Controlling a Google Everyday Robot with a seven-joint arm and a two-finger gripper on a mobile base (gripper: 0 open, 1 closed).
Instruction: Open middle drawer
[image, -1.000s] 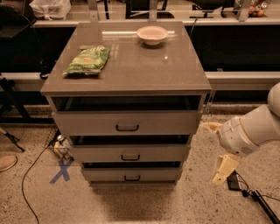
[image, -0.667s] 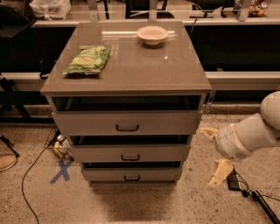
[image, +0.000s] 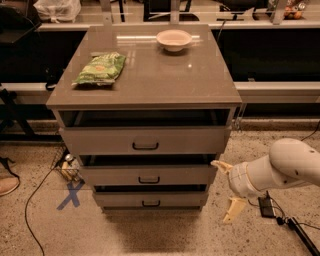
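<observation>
I've got the gripper (image: 228, 189) low and just right of the middle drawer (image: 115, 176), fingers spread wide, holding nothing. Its handle (image: 149, 179) is untouched, so I'd say reach, grasp and pull are all ahead. On the cabinet top (image: 165, 82) a bowl (image: 174, 39) sits far and a green bag (image: 100, 69) left. The floor (image: 40, 230) is speckled, with a blue X (image: 70, 195) at left.

Speckled terrazzo floor (image: 165, 237), warmly and dimly lit, darker in the shadow under the grey-beige cabinet (image: 165, 82) at centre. Blue tape X (image: 70, 195) stuck to the floor left of the cabinet, with a thin black cable (image: 26, 215) looping near it. Pale rail (image: 280, 90) and dark recesses along the back. Over floor at lower right, just beside the cabinet, the gripper (image: 221, 191).
</observation>
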